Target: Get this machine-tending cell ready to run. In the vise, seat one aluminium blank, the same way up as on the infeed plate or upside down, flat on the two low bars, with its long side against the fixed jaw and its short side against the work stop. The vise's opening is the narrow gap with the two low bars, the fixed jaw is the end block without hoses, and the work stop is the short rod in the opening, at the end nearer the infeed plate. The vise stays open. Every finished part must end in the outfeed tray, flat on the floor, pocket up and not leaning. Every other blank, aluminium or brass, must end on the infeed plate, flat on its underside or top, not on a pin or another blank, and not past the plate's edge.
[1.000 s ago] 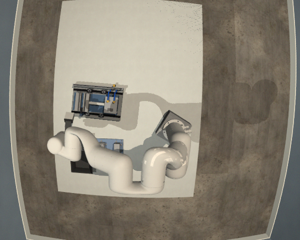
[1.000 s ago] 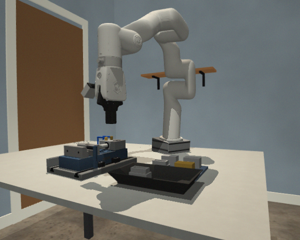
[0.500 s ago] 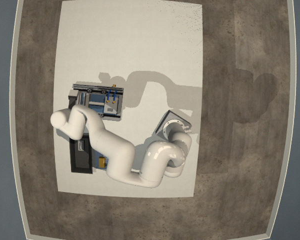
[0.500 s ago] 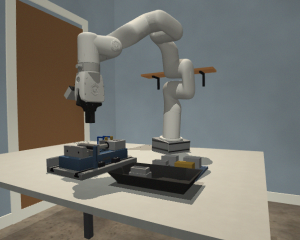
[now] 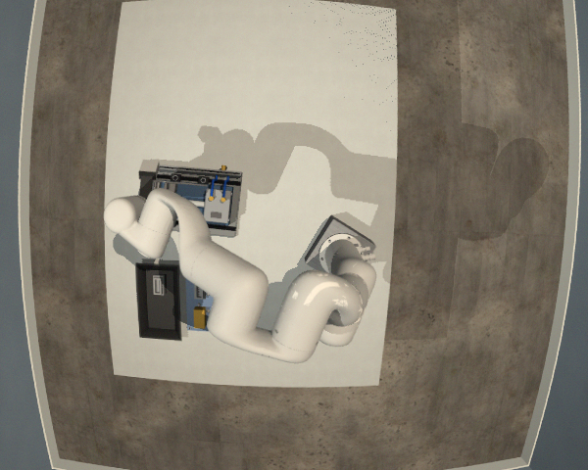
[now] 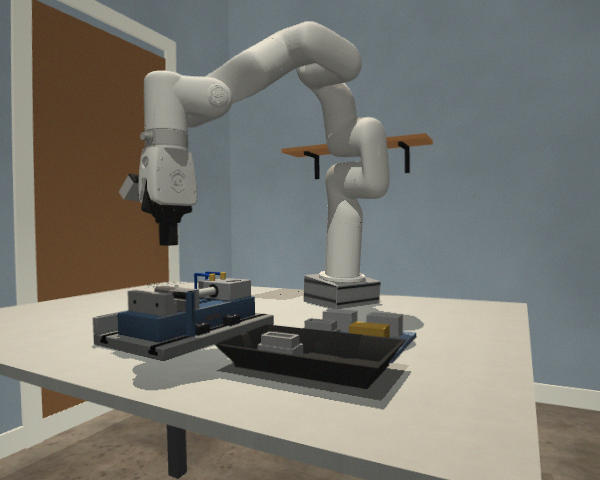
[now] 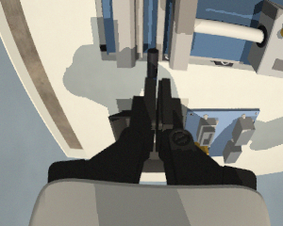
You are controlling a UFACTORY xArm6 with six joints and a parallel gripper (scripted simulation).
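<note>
My gripper is shut and empty, high above the table over the fixed-jaw end of the vise. In the wrist view the fingertips hang above the vise's near end. The opening shows two pale low bars with nothing on them, and a short dark rod stands at its near end. The black outfeed tray holds one grey finished part, pocket up. On the blue infeed plate lie grey aluminium blanks and a brass blank.
The arm's base stands behind the infeed plate. In the overhead view the arm covers part of the vise and of the plate. Blue hoses with yellow fittings rise from the vise's far block. A wall shelf hangs behind.
</note>
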